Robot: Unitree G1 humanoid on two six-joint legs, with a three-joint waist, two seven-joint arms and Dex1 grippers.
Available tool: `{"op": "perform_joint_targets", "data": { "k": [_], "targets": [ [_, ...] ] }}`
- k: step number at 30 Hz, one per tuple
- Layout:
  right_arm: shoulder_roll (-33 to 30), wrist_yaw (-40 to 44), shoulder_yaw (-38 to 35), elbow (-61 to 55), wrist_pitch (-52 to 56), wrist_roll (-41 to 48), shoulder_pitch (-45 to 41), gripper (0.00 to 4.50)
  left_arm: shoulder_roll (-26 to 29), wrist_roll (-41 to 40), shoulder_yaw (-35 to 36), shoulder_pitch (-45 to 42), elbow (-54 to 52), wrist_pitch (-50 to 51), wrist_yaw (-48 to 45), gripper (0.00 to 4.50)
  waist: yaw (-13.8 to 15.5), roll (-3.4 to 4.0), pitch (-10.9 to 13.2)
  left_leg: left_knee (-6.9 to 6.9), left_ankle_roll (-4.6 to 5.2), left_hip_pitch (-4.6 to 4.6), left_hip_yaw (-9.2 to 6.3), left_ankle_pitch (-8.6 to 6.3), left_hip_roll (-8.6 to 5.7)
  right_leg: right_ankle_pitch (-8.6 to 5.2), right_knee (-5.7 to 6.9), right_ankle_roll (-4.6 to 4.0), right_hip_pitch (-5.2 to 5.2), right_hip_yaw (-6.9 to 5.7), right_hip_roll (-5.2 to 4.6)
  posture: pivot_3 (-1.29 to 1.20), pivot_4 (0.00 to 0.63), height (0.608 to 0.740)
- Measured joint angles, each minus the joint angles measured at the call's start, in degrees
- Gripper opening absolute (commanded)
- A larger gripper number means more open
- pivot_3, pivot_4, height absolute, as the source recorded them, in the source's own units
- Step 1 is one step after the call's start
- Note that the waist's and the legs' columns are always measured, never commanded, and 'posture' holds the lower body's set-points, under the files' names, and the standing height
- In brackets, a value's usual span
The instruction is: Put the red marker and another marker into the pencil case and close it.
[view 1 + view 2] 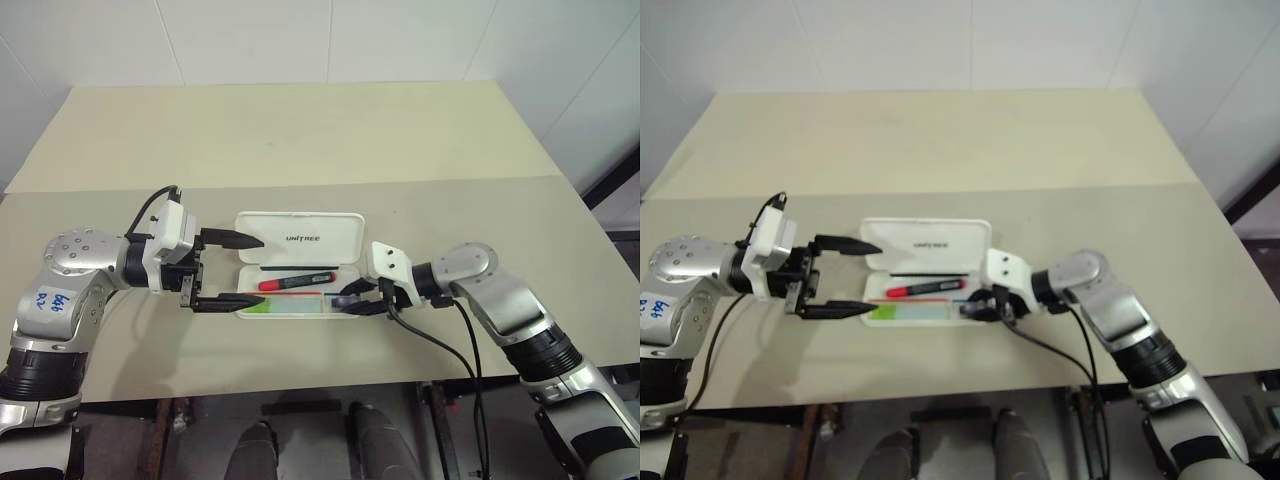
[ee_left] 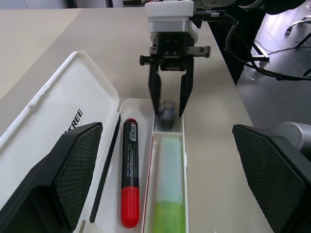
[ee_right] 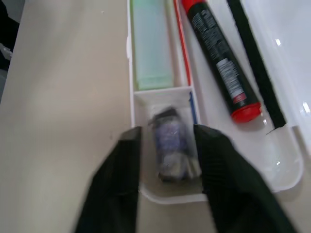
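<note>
- Head views: pencil case [image 1: 298, 238] open on tabletop [image 1: 300, 140], lid up. Red marker [image 1: 296, 283] inside; green marker [image 1: 285, 305] in near compartment. Left claw [image 1: 226, 271] spread wide at case's left end, holding nothing.
- Left wrist view: right claw [image 2: 169, 104] parted over end compartment, small dark stub [image 2: 166, 115] between fingers.
- Right wrist view: stub blurred; gripped or loose, cannot tell.
- Judgement: both markers stowed; closing lid outstanding.

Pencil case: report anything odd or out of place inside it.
Nothing is spilled or damaged. The pencil case lies open with the red marker and green marker in it. One extra: a small dark stub in the end compartment, between the right gripper fingers.
</note>
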Motion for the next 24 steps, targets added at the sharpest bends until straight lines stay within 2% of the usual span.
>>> {"op": "perform_joint_targets", "data": {
  "k": [5, 11, 17, 23, 24],
  "targets": [
    [0.5, -0.4, 0.5, 0.0, 0.3, 0.0, -0.4, 4.44, -0.2, 0.2, -0.3, -0.2, 0.2, -0.2, 0.0, 4.5, 0.0, 0.0, 0.0, 0.0, 0.0, -0.01, 0.0, 0.0, 0.0, 0.02, -0.01, 0.03, 0.0, 0.0, 0.0, 0.0, 0.15, 0.74],
    [0.5, -0.5, -0.8, -0.7, 1.6, 1.2, -2.2, 4.44, -0.4, 0.3, -0.4, -0.4, 0.2, -0.6, 0.0, 4.5, 0.0, 0.0, 0.0, 0.0, 0.0, -0.01, 0.0, 0.0, 0.0, 0.02, 0.01, 0.04, -0.01, -0.01, 0.0, 0.0, 0.15, 0.74],
    [-0.6, -0.8, -8.5, -7.5, 2.9, 7.1, -2.2, 4.44, -0.4, 0.4, -0.4, -0.1, 0.2, -0.7, 0.3, 4.5, 0.2, 0.01, 0.0, 0.0, 0.01, -0.06, -0.03, -0.01, 0.0, 0.11, -0.01, 0.23, -0.03, -0.02, 0.0, 0.0, 0.15, 0.74],
    [-6.3, -2.3, -21.6, -13.7, 2.9, 13.8, 9.6, 4.44, 0.0, 0.4, 1.7, 3.1, 0.3, -1.0, 1.2, 4.5, 1.4, 0.0, 0.0, -0.01, 0.02, -0.08, -0.04, -0.07, 0.0, 0.05, -0.06, 0.25, -0.03, -0.03, 0.0, 0.0, 0.15, 0.74],
    [-7.0, -2.4, -23.5, -14.7, 2.8, 14.8, 11.5, 4.49, 0.0, 0.4, 2.1, 3.5, 0.3, -1.1, 1.2, 4.32, 1.5, 0.0, 0.0, -0.01, 0.02, -0.08, -0.04, -0.07, 0.0, 0.04, -0.06, 0.22, -0.03, -0.03, 0.0, 0.0, 0.15, 0.74]
  ]
}}
